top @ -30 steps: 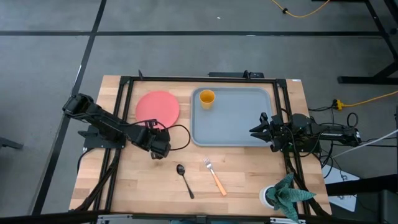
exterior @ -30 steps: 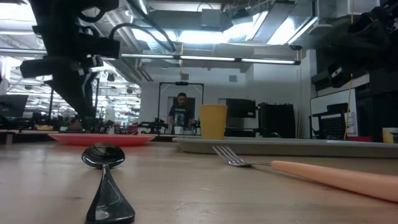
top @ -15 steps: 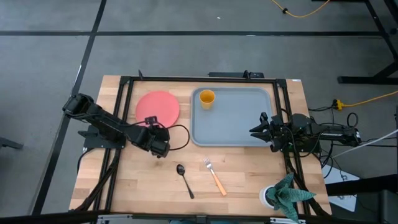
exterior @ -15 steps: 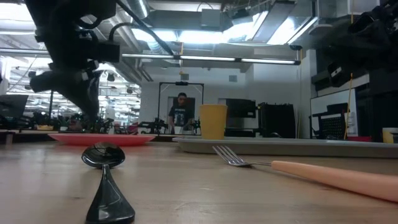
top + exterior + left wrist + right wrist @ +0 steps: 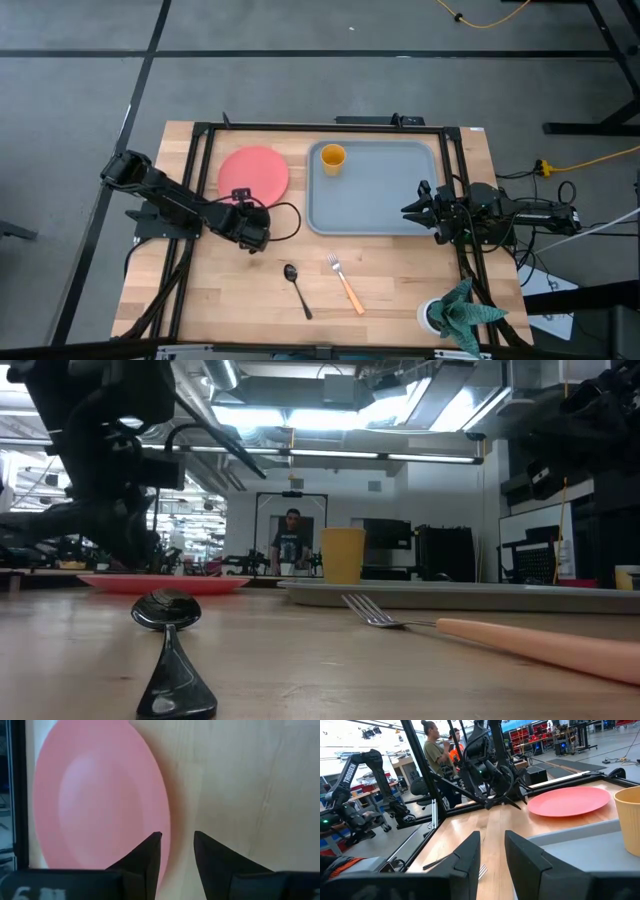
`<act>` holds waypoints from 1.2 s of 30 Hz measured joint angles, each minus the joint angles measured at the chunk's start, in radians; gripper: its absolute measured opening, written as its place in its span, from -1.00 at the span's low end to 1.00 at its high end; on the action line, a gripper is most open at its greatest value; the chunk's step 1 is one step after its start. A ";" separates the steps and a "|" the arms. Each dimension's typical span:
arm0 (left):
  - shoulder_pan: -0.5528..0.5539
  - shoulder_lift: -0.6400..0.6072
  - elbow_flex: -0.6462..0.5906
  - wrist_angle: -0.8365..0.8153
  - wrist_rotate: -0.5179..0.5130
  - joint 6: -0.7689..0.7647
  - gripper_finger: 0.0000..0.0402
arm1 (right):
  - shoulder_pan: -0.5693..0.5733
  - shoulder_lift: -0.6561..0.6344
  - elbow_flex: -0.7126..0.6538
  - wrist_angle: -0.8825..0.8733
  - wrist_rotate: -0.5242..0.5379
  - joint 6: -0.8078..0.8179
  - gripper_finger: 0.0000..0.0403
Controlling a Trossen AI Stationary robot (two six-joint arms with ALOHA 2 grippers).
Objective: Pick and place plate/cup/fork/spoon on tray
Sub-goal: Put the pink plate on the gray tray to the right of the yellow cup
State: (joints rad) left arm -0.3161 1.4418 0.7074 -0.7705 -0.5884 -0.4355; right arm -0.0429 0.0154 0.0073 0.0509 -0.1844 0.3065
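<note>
My left gripper (image 5: pixel 176 840) is a little open and holds nothing, just near of the plate (image 5: pixel 254 172). My right gripper (image 5: pixel 412 209) waits, slightly open, by the tray (image 5: pixel 375 215).

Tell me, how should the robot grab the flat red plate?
By its rim. The plate lies flat on the table, so only the thin edge can be pinched. The left gripper, open just beside the edge nearest it, should probably slide one finger under that rim and one over it.
</note>
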 joint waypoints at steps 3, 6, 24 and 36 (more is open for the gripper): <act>0.000 0.000 -0.016 0.004 0.000 0.000 -0.45 | 0.000 0.000 0.000 0.000 0.000 0.000 -0.53; 0.000 0.000 -0.042 0.013 -0.001 0.000 -0.45 | 0.000 0.000 0.000 0.000 0.000 0.000 -0.53; 0.074 0.000 -0.167 0.150 -0.079 0.013 -0.45 | 0.000 0.000 0.000 0.000 0.000 0.000 -0.53; 0.135 -0.001 -0.198 0.258 -0.065 0.052 -0.66 | 0.000 0.000 0.000 0.000 0.000 0.004 -0.53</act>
State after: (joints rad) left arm -0.1814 1.4410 0.5095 -0.5123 -0.6538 -0.3830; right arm -0.0429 0.0151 0.0071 0.0509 -0.1844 0.3107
